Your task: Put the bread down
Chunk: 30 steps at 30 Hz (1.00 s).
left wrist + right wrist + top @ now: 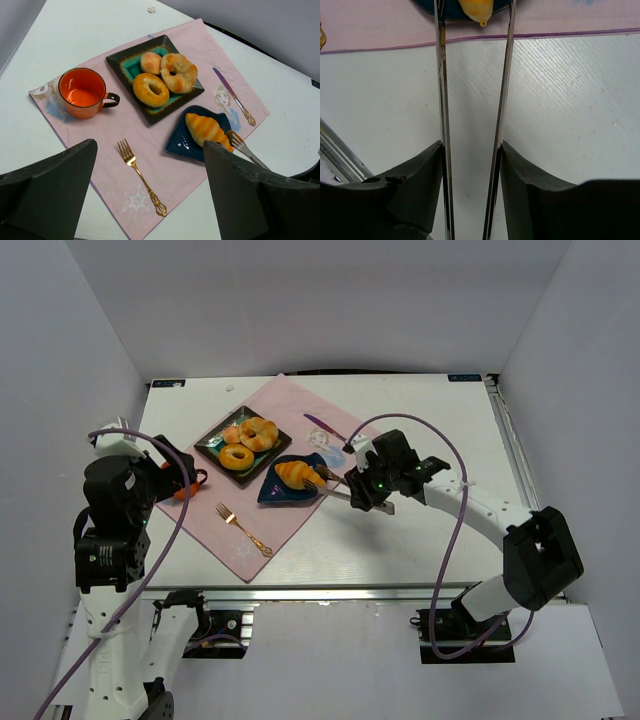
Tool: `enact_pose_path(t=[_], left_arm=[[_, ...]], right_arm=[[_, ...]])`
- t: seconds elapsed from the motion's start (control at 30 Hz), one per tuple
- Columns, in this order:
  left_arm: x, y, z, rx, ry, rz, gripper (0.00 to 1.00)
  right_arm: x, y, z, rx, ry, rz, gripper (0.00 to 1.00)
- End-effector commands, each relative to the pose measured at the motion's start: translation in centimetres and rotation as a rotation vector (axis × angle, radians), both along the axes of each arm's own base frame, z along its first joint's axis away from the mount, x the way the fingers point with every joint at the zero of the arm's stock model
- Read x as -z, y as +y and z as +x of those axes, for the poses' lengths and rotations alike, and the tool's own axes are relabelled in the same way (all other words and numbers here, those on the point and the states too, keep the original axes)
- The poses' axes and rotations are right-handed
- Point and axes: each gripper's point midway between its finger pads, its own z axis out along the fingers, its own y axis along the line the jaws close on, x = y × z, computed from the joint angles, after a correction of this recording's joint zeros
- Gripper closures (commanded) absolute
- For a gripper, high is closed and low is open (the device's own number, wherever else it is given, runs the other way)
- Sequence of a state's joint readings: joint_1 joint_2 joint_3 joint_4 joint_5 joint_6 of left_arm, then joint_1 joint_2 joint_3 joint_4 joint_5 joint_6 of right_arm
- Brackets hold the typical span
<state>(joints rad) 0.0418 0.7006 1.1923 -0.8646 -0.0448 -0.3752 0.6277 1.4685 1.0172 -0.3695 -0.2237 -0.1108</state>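
Note:
The bread (296,473) is a golden-orange croissant lying on a small dark blue plate (272,493) on the pink placemat. It also shows in the left wrist view (207,131), and its tapered end shows in the right wrist view (476,10). My right gripper (362,490) (471,147) is half open around a pair of metal tongs (442,90), low over the table. The tongs' two arms reach either side of the bread's right end; whether they touch it I cannot tell. My left gripper (150,144) is open and empty, high over the mat's left part.
A dark square plate (150,112) holds a ring-shaped bread (151,89), a twisted bun (178,72) and a small roll. An orange mug (81,93), a gold fork (140,177) and a purple-handled knife (232,95) lie on the placemat (107,135). White walls surround the table.

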Motion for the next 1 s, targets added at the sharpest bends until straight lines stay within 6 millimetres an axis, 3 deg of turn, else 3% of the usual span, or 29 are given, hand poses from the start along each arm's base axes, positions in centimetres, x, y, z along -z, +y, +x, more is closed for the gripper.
enact_pose_path(t=[0.0,0.3,0.67,0.83,0.97], left_arm=[[-0.7,0.0,-0.4,-0.003,-0.022,-0.001,0.02],[-0.6,-0.1,-0.4,0.002,-0.024,-0.004,0.02],[-0.6,-0.1,-0.5,-0.002,-0.025,-0.006,0.02],[-0.8,-0.2,-0.4,0.002,-0.038,-0.014,0.02],[-1.0,0.4,-0.5,-0.018,-0.033,0.017,0.02]], right_arm=[[-2.7,0.4,0.2,-0.010,-0.050,0.052,0.47],[-4.6,0.0,-0.4,-0.013,-0.079,0.067,0.35],[-7.3,-0.5,-1.0,-0.003,-0.107,0.099,0.34],[-10.5,-1.6,-0.7,0.134,-0.125,0.127,0.37],[-12.6,-3.2,-0.1,0.364,-0.108,0.171,0.40]])
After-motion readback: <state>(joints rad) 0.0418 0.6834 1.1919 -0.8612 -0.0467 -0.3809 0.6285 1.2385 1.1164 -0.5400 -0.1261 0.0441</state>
